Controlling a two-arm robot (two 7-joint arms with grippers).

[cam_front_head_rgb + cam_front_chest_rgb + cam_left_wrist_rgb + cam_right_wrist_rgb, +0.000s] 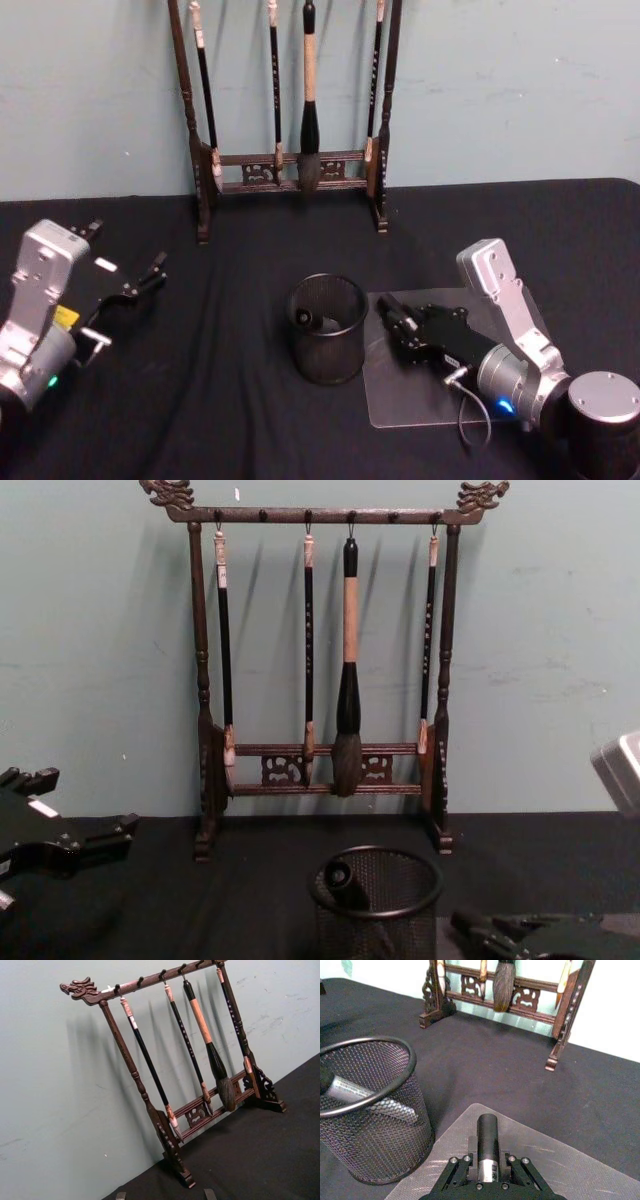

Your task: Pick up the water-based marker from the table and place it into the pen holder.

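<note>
Marker (487, 1132) was clamped in right tool (390, 315) at lower right, low beside pen holder (328, 345); swung across, it risked striking the rim. Left tool (127, 247) gaped empty.

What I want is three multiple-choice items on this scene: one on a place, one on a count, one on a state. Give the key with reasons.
1. The right gripper is over:
A. a clear plastic sheet
B. a red tray
C. a white bowl

2. How many brushes hang on the dark wooden rack?
A. two
B. four
C. six

3. The right gripper is:
A. open and empty
B. shut on a black marker
C. shut on a brush

Key:
1. A: the sheet lies beneath it in the head view.
2. B: four hang from the top bar.
3. B: its fingers clamp the marker's barrel. The left gripper sits open at the table's left.
</note>
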